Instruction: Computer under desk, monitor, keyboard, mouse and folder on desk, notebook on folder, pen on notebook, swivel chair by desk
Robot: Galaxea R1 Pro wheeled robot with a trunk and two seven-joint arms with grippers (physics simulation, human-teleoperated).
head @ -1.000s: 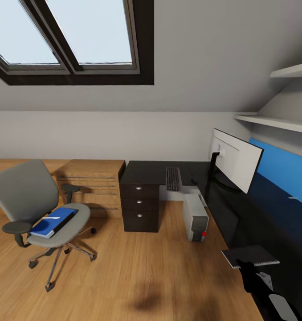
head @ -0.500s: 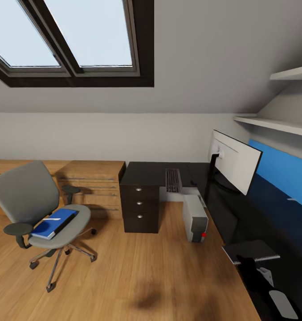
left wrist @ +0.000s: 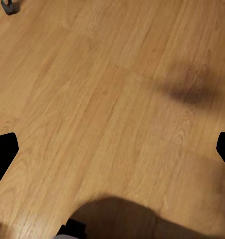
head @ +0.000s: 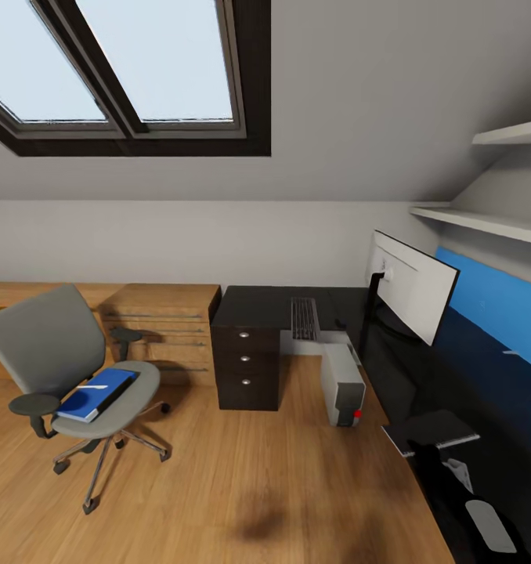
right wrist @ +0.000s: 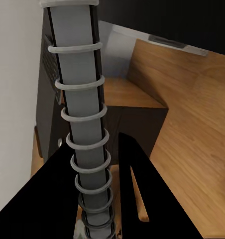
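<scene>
The floor (head: pixel 218 486) is warm wood planking with a soft satin sheen; its grain runs plainly in the left wrist view too. The desk (head: pixel 258 304) top is glossy black, mirroring the blue wall panel at the right of the frame. The swivel chair (head: pixel 77 368) has matt grey cloth and a chrome base. The oak chest (head: pixel 164 329) looks matt. The notebook (head: pixel 430 429) has a dark cover and a spiral wire binding, pale grey in the right wrist view.

Keyboard (head: pixel 305 317) and monitor (head: pixel 410 286) on desk (head: pixel 254 305)
</scene>
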